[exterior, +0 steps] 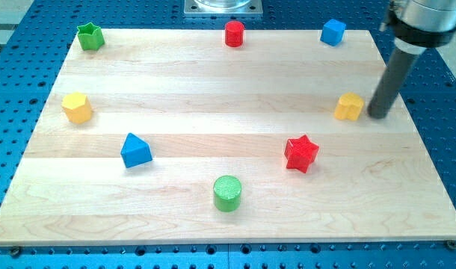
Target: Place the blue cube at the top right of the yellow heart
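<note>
- yellow block (77, 107), prob hexagon-ish, far left of the wooden surface (213, 90), abt mid-height
- green star (90, 36) at top-left corner; well above the yellow block
- blue triangular block (135, 150) lower left, below & right of the yellow block
- green cylinder (227, 193) centre-bottom, near front edge
- red cylinder (234, 33) top centre, close to top edge
- red star (301, 153) right of centre, up & right of green cylinder
- blue cube (333, 31) at top right of surface, well apart from everything; not touched
- yellow heart (349, 107) on right side, mid-height, well below blue cube
- my tip (377, 114) down on surface just right of yellow heart; tiny gap or contact, can't tell; no fingers on this rig, just the rod
</note>
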